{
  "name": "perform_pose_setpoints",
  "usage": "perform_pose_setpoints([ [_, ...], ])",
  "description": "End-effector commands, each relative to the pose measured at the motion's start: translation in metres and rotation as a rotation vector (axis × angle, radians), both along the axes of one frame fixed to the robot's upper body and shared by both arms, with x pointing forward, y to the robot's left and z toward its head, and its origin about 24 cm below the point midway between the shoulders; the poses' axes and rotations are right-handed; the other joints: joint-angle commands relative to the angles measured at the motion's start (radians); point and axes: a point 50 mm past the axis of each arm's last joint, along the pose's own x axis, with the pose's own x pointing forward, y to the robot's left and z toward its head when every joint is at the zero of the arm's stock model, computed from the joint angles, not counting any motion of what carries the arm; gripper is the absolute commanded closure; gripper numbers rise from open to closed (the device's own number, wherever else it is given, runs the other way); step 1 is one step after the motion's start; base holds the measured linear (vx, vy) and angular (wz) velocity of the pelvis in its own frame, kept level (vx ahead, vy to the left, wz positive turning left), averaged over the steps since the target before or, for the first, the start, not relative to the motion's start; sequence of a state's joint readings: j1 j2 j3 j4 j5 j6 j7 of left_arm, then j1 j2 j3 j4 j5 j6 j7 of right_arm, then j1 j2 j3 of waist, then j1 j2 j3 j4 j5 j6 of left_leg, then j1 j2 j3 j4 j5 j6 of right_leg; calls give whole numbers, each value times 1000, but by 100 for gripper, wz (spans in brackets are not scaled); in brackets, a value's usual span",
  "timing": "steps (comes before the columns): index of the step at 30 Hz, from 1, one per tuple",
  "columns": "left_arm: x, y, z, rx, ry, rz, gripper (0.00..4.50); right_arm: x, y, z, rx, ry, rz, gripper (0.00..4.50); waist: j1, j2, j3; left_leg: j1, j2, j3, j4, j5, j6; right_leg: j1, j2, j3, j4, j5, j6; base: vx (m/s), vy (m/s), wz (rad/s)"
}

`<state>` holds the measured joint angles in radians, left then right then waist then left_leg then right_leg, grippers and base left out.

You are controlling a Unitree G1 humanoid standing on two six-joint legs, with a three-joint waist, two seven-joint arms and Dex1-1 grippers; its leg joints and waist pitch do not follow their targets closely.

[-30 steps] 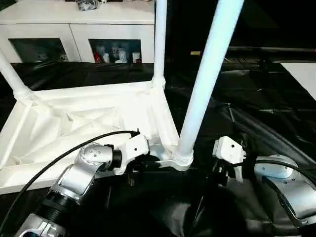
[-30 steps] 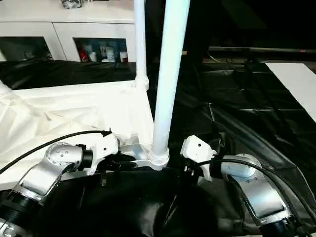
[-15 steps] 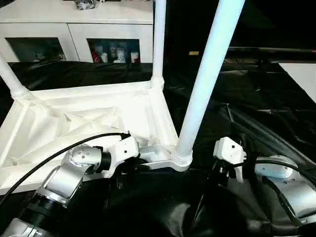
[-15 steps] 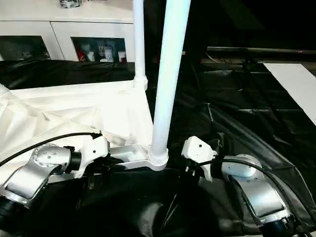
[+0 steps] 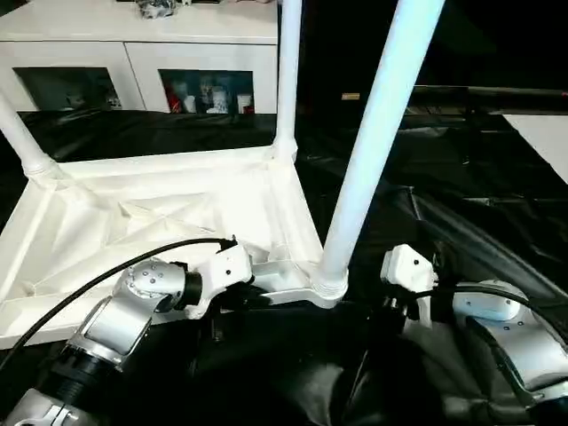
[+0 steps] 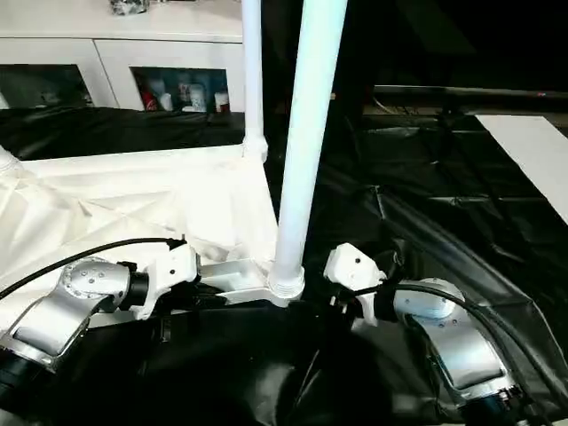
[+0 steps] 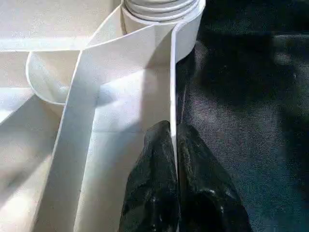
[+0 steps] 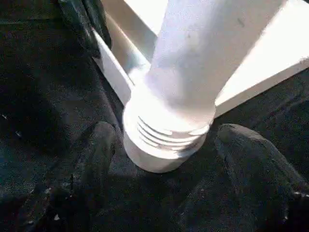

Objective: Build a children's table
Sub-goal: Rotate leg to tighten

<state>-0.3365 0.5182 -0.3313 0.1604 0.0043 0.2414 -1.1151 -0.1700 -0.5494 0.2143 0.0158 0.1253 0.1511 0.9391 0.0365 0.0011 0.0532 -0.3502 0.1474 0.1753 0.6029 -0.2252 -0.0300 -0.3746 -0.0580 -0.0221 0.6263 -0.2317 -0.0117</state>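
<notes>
Pinching the tabletop [image 7: 120,96] rim, left pincer [image 7: 175,145].

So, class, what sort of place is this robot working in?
Probably an indoor room set up as a test space: a white cabinet with glass doors holding small items, black sheeting spread over the floor, and an upturned tabletop lying on it.

Left hand [image 7: 175,145] pinched tighter on tabletop [image 5: 160,222] rim, shifted left along it
</notes>
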Motion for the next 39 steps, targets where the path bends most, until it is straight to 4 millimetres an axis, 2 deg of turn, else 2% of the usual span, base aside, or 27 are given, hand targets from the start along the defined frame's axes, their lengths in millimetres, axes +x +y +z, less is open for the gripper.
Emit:
perform_pose_setpoints([
  [1,-9,7,-22,96,94,2,448,8,5,6,65,-15,-20,66,4,-9,-47,-3,81,-32,-75,-118,75,35,-91,48,-81,-108,-258,0,0,0],
  [6,-7,6,-22,101,110,-1,450,12,12,6,88,-16,-16,10,6,-7,-49,-1,82,-31,-75,-103,75,35,-91,48,-76,-87,-265,0,0,0],
  [9,-5,5,-21,99,110,-1,450,15,17,7,108,-28,-22,10,5,-5,-50,-1,81,-31,-75,-98,74,37,-91,46,-73,-49,-277,0,0,0],
  [13,-1,5,-18,99,94,7,450,19,18,4,101,-25,-24,10,7,-5,-48,0,80,-30,-76,-114,65,37,-92,48,-77,-85,-272,0,0,0],
  [17,1,5,-17,95,94,12,450,21,21,1,104,-21,-24,10,9,-3,-49,1,81,-31,-76,-113,60,37,-92,47,-77,-79,-273,0,0,0],
  [26,5,6,-16,91,92,26,450,23,23,-2,94,-17,-17,10,13,-7,-48,3,82,-29,-77,-123,57,35,-92,49,-78,-105,-265,0,0,0],
  [27,5,6,-16,91,92,28,450,23,23,-2,93,-16,-18,26,13,-7,-48,1,81,-30,-77,-118,59,36,-92,48,-78,-98,-264,0,0,0],
  [31,6,8,-16,93,94,30,450,25,23,-4,92,-15,-22,37,13,-8,-48,0,81,-30,-77,-117,60,36,-93,48,-78,-105,-264,0,0,0],
  [33,6,9,-16,91,95,35,450,26,24,-4,96,-16,-28,70,14,-7,-48,-1,81,-30,-77,-121,59,36,-93,48,-79,-118,-261,0,0,0],
  [39,6,12,-16,93,97,43,450,25,27,-6,111,-11,-29,117,13,-7,-47,1,82,-31,-79,-132,53,34,-93,48,-80,-130,-258,0,0,0],
])
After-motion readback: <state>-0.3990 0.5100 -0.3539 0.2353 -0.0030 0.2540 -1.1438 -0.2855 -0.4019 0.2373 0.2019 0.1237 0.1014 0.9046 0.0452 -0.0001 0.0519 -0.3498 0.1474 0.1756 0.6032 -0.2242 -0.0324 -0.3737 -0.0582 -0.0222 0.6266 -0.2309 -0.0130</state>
